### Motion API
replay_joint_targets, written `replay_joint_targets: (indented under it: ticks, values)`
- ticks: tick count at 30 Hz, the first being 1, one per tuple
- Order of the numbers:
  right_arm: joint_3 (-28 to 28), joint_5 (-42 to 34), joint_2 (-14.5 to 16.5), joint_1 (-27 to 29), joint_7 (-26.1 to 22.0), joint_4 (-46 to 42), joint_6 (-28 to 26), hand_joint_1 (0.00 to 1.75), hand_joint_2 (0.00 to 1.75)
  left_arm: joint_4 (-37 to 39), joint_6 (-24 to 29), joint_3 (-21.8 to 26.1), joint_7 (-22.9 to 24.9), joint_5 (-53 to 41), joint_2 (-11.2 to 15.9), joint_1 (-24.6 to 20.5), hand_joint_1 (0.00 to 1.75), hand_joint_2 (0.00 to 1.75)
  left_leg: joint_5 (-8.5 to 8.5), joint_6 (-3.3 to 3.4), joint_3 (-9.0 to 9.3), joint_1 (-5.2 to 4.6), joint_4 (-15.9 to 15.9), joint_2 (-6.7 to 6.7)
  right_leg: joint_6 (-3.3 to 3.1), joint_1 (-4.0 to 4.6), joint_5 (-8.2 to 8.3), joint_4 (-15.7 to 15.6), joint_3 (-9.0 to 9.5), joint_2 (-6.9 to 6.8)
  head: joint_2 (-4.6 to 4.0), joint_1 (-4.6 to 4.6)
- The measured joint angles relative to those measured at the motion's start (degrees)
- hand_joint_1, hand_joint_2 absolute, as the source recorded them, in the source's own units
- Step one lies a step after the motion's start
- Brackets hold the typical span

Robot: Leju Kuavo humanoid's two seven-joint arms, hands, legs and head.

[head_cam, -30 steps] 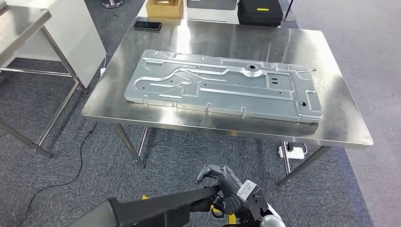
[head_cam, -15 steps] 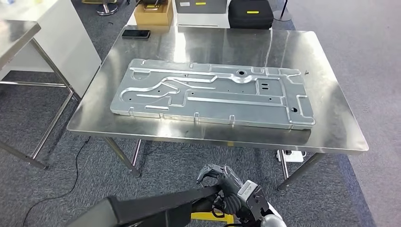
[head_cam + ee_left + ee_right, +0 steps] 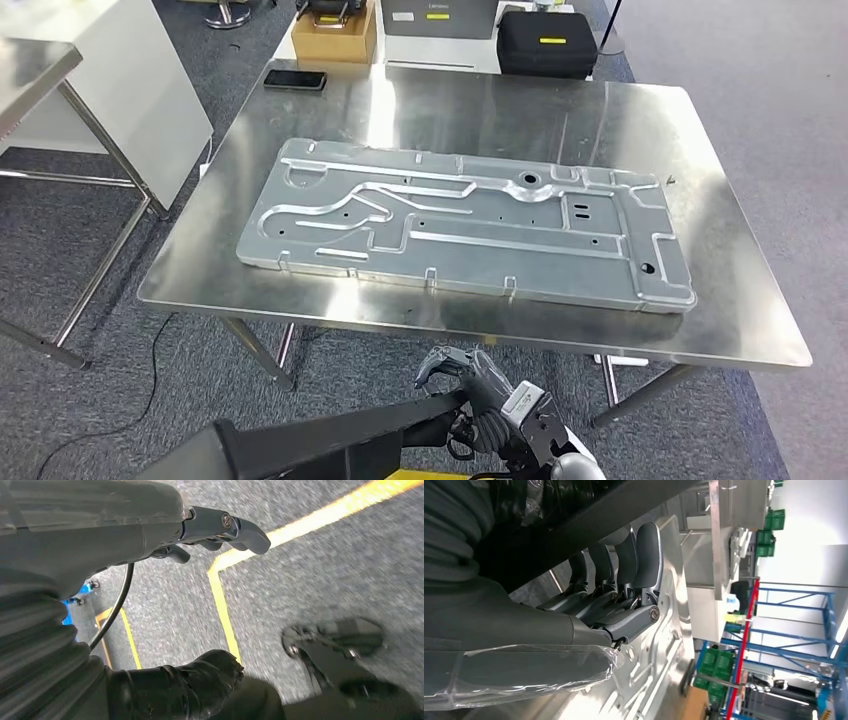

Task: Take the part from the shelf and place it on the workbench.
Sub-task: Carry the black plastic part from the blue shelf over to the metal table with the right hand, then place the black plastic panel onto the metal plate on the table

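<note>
1. The part, a long stamped metal panel [image 3: 465, 222], lies flat on the steel workbench [image 3: 730, 300], lengthwise across it and inside its edges.
2. My right hand [image 3: 478, 398] is low in front of the table, fingers [image 3: 616, 575] curled over a dark bar [image 3: 330, 445]; I grasp that bar.
3. My left hand [image 3: 150, 535] hangs above grey carpet with yellow tape lines [image 3: 222, 610]; it holds nothing.
4. A phone [image 3: 295, 80] lies at the table's far left corner; a cardboard box [image 3: 343, 40] and black case [image 3: 547, 42] sit beyond.

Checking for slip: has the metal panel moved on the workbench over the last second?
No. The metal panel keeps its place against the workbench edges and the phone; the whole view shifted, so the camera moved.
</note>
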Motion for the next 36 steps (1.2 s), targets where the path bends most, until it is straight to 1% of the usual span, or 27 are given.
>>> replay_joint_targets:
  ticks: [1, 2, 3, 4, 6, 7, 8, 10, 11, 12, 13, 14, 16, 17, 18, 21, 23, 24, 26, 27, 28, 29, 31, 32, 33, 34, 36]
  values:
    - [0.0, 0.0, 0.0, 0.0, 0.0, 0.0, 0.0, 1.75, 1.75, 0.0, 0.0, 0.0, 0.0, 0.0, 0.0, 0.0, 0.0, 1.75, -0.58, -0.28, 0.58, -0.02, -0.1, -0.06, -0.31, 0.2, 2.21, -3.1, 0.64, -0.15, 0.0, -0.03]
    - [0.0, 0.0, -0.1, 0.0, 0.0, 0.0, 0.0, 1.75, 1.75, 0.0, 0.0, 0.0, 0.0, 0.0, -0.1, -0.1, 0.0, 1.75, -1.09, -0.62, 0.93, -0.05, -0.3, -0.09, -0.71, 0.43, 3.7, -5.1, 1.12, -0.26, 0.01, -0.07]
    - [0.0, 0.0, -0.1, 0.0, 0.1, 0.0, 0.0, 1.75, 1.75, 0.0, 0.0, 0.0, 0.0, 0.0, -0.1, -0.2, 0.0, 1.75, -1.34, -1.01, 1.25, -0.1, -0.3, -0.1, -1.14, 0.63, 4.21, -5.9, 1.29, -0.27, 0.01, -0.11]
    - [0.0, 0.0, -0.2, 0.0, 0.1, 0.0, 0.0, 1.75, 1.75, 0.0, 0.0, 0.0, 0.0, 0.0, -0.1, -0.3, 0.0, 1.75, -1.35, -1.44, 1.6, -0.16, -0.4, -0.1, -1.58, 0.77, 3.74, -6.1, 1.5, -0.21, 0.01, -0.18]
    - [0.0, 0.1, -0.2, 0.1, 0.1, -0.2, 0.0, 1.75, 1.75, 0.0, 0.0, 0.0, 0.0, 0.0, -0.1, -0.3, 0.0, 1.75, -1.27, -2.01, 1.82, -0.15, 0.6, -0.03, -2.43, 0.52, 3.58, -6.6, 2.56, 0.03, 0.01, -0.22]
    - [0.0, 0.1, -0.2, 0.1, 0.1, -0.3, 0.0, 1.75, 1.75, 0.0, 0.0, 0.0, 0.0, 0.0, -0.1, -0.4, 0.0, 1.75, -1.33, -2.17, 1.0, -0.11, 2.5, -0.03, -2.85, 0.42, 3.27, -6.8, 3.21, 0.04, 0.01, -0.27]
    - [0.0, 0.1, -0.2, 0.0, 0.1, -0.3, 0.0, 1.75, 1.75, 0.0, 0.0, 0.0, 0.0, 0.0, -0.1, -0.4, 0.0, 1.75, -1.91, -2.24, -0.74, -0.06, 5.5, -0.03, -3.19, 0.37, 2.92, -7.0, 3.9, 0.04, 0.01, -0.3]
    - [0.0, 0.1, -0.2, 0.1, 0.1, -0.3, 0.0, 1.75, 1.75, 0.0, 0.1, 0.0, -0.1, 0.0, -0.1, -0.4, 0.0, 1.75, -4.58, -2.4, -5.6, -0.04, 12.9, -0.03, -3.64, 0.54, 2.01, -7.1, 5.01, -0.01, 0.01, -0.36]
    - [0.0, 0.1, -0.2, 0.1, 0.1, -0.3, -0.1, 1.75, 1.75, 0.0, 0.1, 0.0, -0.1, -0.1, -0.1, -0.4, 0.0, 1.75, -6.39, -2.51, -7.88, -0.05, 15.5, -0.03, -3.74, 0.64, 1.49, -7.1, 5.64, 0.06, 0.01, -0.35]
    - [0.0, 0.1, -0.2, 0.1, 0.1, -0.3, -0.1, 1.75, 1.75, 0.0, 0.1, 0.0, -0.1, -0.1, -0.1, -0.4, 0.0, 1.75, -7.51, -2.56, -9.38, -0.06, 16.4, -0.03, -3.8, 0.74, 0.97, -7.1, 6.37, 0.17, 0.01, -0.36]
    - [0.0, 0.1, -0.2, 0.1, 0.1, -0.3, -0.2, 1.75, 1.75, 0.0, 0.1, 0.0, -0.1, -0.2, -0.1, -0.4, 0.0, 1.75, -7.31, -2.53, -10.1, -0.08, 15.6, -0.03, -3.82, 0.83, 0.41, -7.0, 7.2, 0.31, 0.01, -0.36]
    - [0.0, 0.1, -0.2, 0.1, 0.2, -0.3, -0.4, 1.75, 1.75, 0.0, 0.1, 0.0, 0.0, -0.3, -0.1, -0.3, 0.0, 1.75, -5.47, -2.4, -10.12, -0.13, 13.2, -0.03, -3.78, 0.93, -0.19, -7.0, 8.11, 0.46, 0.01, -0.37]
    - [0.0, 0.2, -0.2, 0.1, 0.3, -0.3, -0.8, 1.75, 1.75, 0.0, 0.2, 0.0, 0.0, -0.5, 0.0, 0.0, 0.0, 1.75, 1.16, -1.75, -9.42, -0.4, 6.4, -0.08, -3.52, 1.13, -1.41, -6.9, 9.48, 0.68, 0.01, -0.34]
    - [0.0, 0.3, -0.2, 0.1, 0.4, -0.2, -0.9, 1.75, 1.75, 0.0, 0.3, 0.0, 0.0, -0.6, 0.0, 0.1, 0.0, 1.75, 3.49, -1.41, -9.15, -0.56, 4.1, -0.14, -3.24, 1.25, -2.03, -6.7, 9.82, 0.78, 0.01, -0.33]
    - [0.0, 0.3, -0.2, 0.1, 0.5, -0.2, -1.0, 1.75, 1.75, 0.0, 0.3, 0.0, 0.1, -0.6, 0.1, 0.2, 0.0, 1.75, 4.97, -1.12, -9.02, -0.7, 2.9, -0.2, -2.91, 1.32, -2.57, -6.5, 9.94, 0.86, 0.01, -0.32]
    - [0.0, 0.9, -0.3, 0.0, 0.7, -0.2, -1.6, 1.75, 1.75, 0.0, 0.4, 0.0, 0.0, -0.7, 0.0, 0.1, 0.0, 1.75, 5.68, -0.49, -8.51, -0.56, 2.3, -0.28, -1.89, 1.37, -3.63, -6.5, 10.33, 0.92, 0.0, -0.33]
    - [0.0, 2.1, -0.3, -0.3, 0.8, -0.3, -2.8, 1.75, 1.75, 0.0, 0.6, 0.0, -0.2, -0.7, -0.2, 0.0, 0.0, 1.75, 5.78, 0.06, -8.1, -0.27, 1.6, -0.2, -1.23, 1.25, -5.35, -4.0, 9.38, 0.7, 0.0, -0.29]
    - [0.0, 2.8, -0.4, -0.4, 1.0, -0.3, -3.6, 1.75, 1.75, 0.0, 0.6, 0.0, -0.2, -0.8, -0.2, -0.1, 0.0, 1.75, 5.73, 0.25, -7.98, -0.25, 1.5, -0.17, -0.9, 1.05, -6.93, -1.0, 7.83, 0.59, 0.0, -0.26]
    - [0.0, 4.1, -0.6, -0.9, 1.5, -0.3, -4.8, 1.75, 1.75, 0.0, 0.7, 0.0, -0.3, -0.9, -0.2, -0.3, 0.0, 1.75, 5.49, 0.48, -7.89, -0.25, 1.5, -0.14, -0.35, 0.71, -9.77, 6.4, 3.43, 0.51, 0.01, -0.26]
    - [0.0, 4.6, -0.7, -1.3, 1.8, -0.3, -5.4, 1.75, 1.75, 0.0, 0.7, 0.0, -0.3, -1.1, -0.2, -0.3, 0.0, 1.75, 5.36, 0.5, -7.82, -0.26, 1.5, -0.15, -0.18, 0.55, -9.93, 8.6, 1.75, 0.48, 0.01, -0.26]
    - [0.0, 5.0, -0.8, -1.8, 2.1, -0.3, -5.8, 1.75, 1.75, 0.0, 0.7, 0.0, -0.3, -1.2, -0.2, -0.3, 0.0, 1.75, 5.22, 0.47, -7.67, -0.26, 1.5, -0.16, -0.11, 0.44, -8.87, 8.8, 1.07, 0.46, 0.01, -0.25]
    - [0.0, 5.3, -0.9, -2.7, 2.4, -0.2, -6.1, 1.75, 1.75, 0.0, 0.6, 0.0, -0.3, -1.4, -0.2, -0.3, 0.0, 1.75, 5.08, 0.4, -7.43, -0.26, 1.5, -0.18, -0.14, 0.36, -6.74, 6.8, 1.47, 0.43, 0.01, -0.26]
    - [-0.1, 5.3, -1.0, -5.3, 3.2, -0.1, -6.8, 1.75, 1.75, 0.0, 0.5, -0.1, -0.3, -1.8, -0.3, -0.5, 0.0, 1.75, 4.83, 0.11, -6.94, -0.33, 1.5, -0.19, -0.55, 0.43, -1.91, -0.8, 4.2, 0.4, 0.01, -0.26]
    - [-0.2, 5.0, -1.0, -7.0, 3.7, 0.0, -7.1, 1.75, 1.75, 0.0, 0.4, -0.2, -0.3, -2.0, -0.4, -0.7, 0.0, 1.75, 4.75, -0.12, -6.85, -0.4, 1.5, -0.21, -0.85, 0.58, -0.45, -3.9, 5.33, 0.4, 0.01, -0.26]
    - [-0.5, 4.5, -1.0, -8.9, 4.5, 0.2, -7.5, 1.75, 1.75, 0.0, 0.3, -0.2, -0.2, -2.1, -0.5, -0.9, 0.0, 1.75, 4.73, -0.41, -6.86, -0.46, 1.5, -0.22, -1.14, 0.77, 0.19, -5.7, 5.92, 0.42, 0.01, -0.26]
    - [-0.8, 3.8, -1.0, -10.6, 5.2, 0.5, -7.8, 1.75, 1.75, 0.0, 0.2, -0.3, -0.1, -2.3, -0.6, -1.0, 0.0, 1.75, 4.79, -0.72, -6.91, -0.48, 1.4, -0.22, -1.4, 0.97, 0.12, -6.2, 5.97, 0.45, 0.01, -0.27]
    - [-1.7, 2.5, -0.9, -13.7, 6.6, 1.1, -8.1, 1.75, 1.75, 0.0, 0.0, -0.3, 0.0, -2.5, -0.6, -1.3, 0.0, 1.75, 4.9, -1.36, -6.95, -0.43, 1.3, -0.23, -2.02, 0.84, 0.55, -6.7, 6.04, 0.43, 0.01, -0.28]
